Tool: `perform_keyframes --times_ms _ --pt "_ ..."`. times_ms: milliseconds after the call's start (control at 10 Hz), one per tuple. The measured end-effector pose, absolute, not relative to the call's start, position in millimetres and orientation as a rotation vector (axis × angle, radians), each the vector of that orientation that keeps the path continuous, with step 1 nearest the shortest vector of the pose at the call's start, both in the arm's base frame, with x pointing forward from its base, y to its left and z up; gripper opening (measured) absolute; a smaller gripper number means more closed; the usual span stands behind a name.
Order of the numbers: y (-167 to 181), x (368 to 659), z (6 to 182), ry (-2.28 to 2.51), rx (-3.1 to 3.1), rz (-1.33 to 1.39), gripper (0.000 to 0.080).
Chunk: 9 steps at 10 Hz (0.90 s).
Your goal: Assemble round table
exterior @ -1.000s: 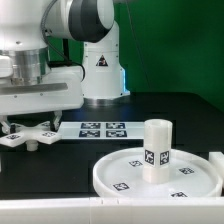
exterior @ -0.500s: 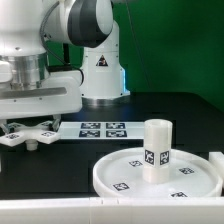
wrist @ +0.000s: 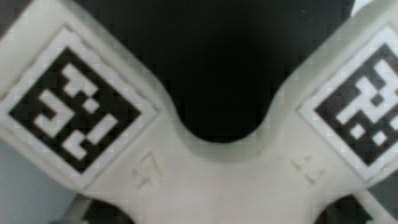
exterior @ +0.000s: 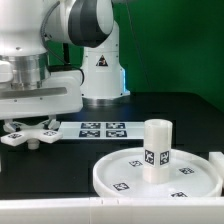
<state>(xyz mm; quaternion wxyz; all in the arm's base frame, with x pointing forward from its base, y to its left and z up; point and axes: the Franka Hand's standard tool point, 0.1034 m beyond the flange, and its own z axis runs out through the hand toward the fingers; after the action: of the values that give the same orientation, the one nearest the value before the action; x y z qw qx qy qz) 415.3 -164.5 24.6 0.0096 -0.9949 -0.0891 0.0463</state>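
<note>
The white cross-shaped base piece [exterior: 26, 136] lies on the black table at the exterior view's left. My gripper [exterior: 32, 124] is down directly over it, and the fingers are partly hidden by its arms. In the wrist view the base piece [wrist: 214, 175] fills the frame very close, showing two tagged arms and covering my fingertips, and the jaws have closed on it. The large rimmed round disc [exterior: 115, 176] lies at the front right. The short thick cylinder leg [exterior: 156, 150] stands upright on it.
The marker board [exterior: 101, 129] lies flat behind the disc, in front of the arm's white pedestal [exterior: 102, 70]. A white edge [exterior: 214, 158] shows at the far right beside the disc.
The hand has come down slightly onto the base piece and then closed its jaws on it. The disc and leg have not moved.
</note>
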Motion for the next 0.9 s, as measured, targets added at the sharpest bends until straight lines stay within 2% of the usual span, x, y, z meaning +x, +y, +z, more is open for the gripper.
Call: perform_keyframes --times_ms 200,600,700,900 --pt "-128 433 44.7 -0.195 -3.09 0.137 0.0452" --pt "-48 473 66.3 -0.023 -3.087 0.105 0.0452" --pt "-38 488 70.7 -0.005 -3.085 0.101 0.0452" --pt "-41 489 64.0 -0.001 -3.089 0.114 0.0452"
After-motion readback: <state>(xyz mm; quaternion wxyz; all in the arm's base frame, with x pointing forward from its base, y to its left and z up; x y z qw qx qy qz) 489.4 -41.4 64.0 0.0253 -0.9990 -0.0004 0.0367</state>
